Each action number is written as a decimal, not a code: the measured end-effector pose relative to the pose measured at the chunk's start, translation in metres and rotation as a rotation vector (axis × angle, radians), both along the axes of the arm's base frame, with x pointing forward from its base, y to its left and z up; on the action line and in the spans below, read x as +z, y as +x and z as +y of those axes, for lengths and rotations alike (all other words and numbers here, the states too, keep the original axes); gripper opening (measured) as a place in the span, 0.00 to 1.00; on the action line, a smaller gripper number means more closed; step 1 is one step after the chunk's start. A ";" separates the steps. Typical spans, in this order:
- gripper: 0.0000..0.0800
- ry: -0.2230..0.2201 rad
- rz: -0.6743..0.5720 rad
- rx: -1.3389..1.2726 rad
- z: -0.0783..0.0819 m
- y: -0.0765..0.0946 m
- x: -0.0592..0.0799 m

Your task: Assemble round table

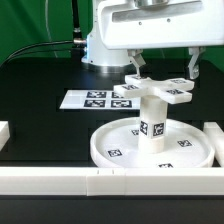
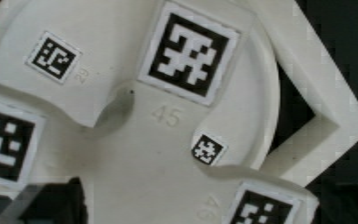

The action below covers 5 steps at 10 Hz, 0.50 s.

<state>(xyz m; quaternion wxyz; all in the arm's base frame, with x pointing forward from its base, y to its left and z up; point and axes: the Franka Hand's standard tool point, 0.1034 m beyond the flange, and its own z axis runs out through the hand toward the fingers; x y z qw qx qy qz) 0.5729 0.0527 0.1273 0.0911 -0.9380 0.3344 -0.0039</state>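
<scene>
The large rimmed round disc (image 1: 118, 150) lies flat on the black table near the front. The short cylindrical leg (image 1: 152, 122) stands upright in its middle. The cross-shaped four-armed piece (image 1: 155, 93) rests level on top of the leg. My gripper (image 1: 163, 75) hangs just above the cross piece, jaws spread wide, one finger (image 1: 135, 68) and the other (image 1: 192, 66) over its outer arms, holding nothing. In the wrist view the cross piece (image 2: 140, 130) with its tags fills the picture close up; my fingertips do not show clearly there.
The marker board (image 1: 92, 98) lies flat behind the disc towards the exterior view's left. White border rails run along the front (image 1: 90, 182), the left (image 1: 4, 134) and the right (image 1: 214, 136). The arm's white base (image 1: 105, 45) stands at the back.
</scene>
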 end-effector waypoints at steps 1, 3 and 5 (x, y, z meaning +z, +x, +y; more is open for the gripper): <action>0.81 -0.008 -0.017 0.104 0.000 0.000 0.000; 0.81 -0.036 -0.046 0.301 -0.001 0.000 0.000; 0.81 -0.103 -0.072 0.572 0.002 0.002 0.001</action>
